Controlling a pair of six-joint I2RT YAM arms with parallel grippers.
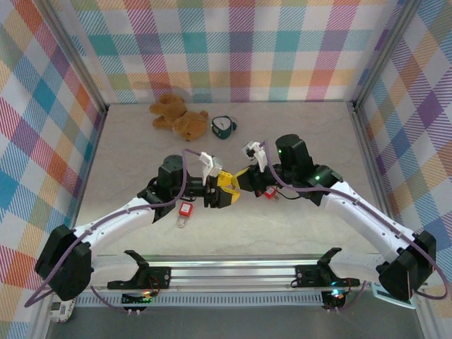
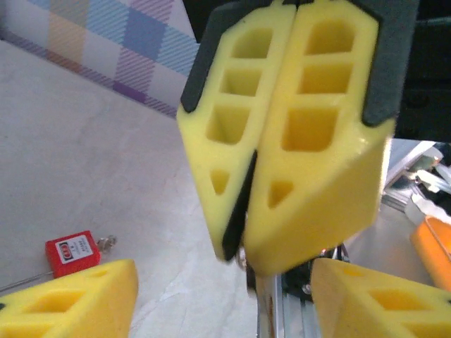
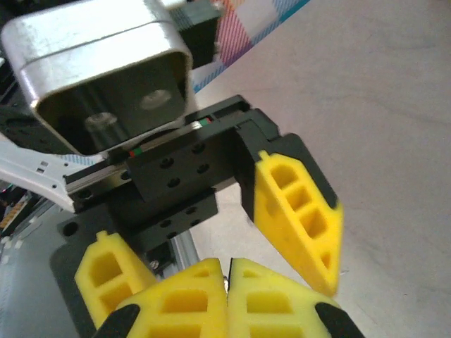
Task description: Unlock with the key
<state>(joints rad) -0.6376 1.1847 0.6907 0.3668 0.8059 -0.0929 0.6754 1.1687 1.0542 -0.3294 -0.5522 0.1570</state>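
My right gripper (image 3: 227,265) is shut, and a thin silvery sliver of the key (image 3: 226,279) shows in the seam between its yellow pads. In the left wrist view that shut right gripper (image 2: 243,248) comes down between my left gripper's fingers, with a bit of the key (image 2: 242,255) at its tip. My left gripper (image 2: 224,267) stands open around it, and nothing touches its pads. From above, the left gripper (image 1: 223,192) and the right gripper (image 1: 244,180) meet at mid-table. A red padlock (image 1: 186,210) (image 2: 72,252) lies on the table beside the left arm. Another red padlock (image 1: 270,192) sits under the right arm.
A brown teddy bear (image 1: 176,116) and a small teal alarm clock (image 1: 224,127) lie near the back wall. An aluminium rail (image 1: 233,272) runs along the near edge. Checked walls enclose the pale tabletop (image 1: 127,155) on three sides.
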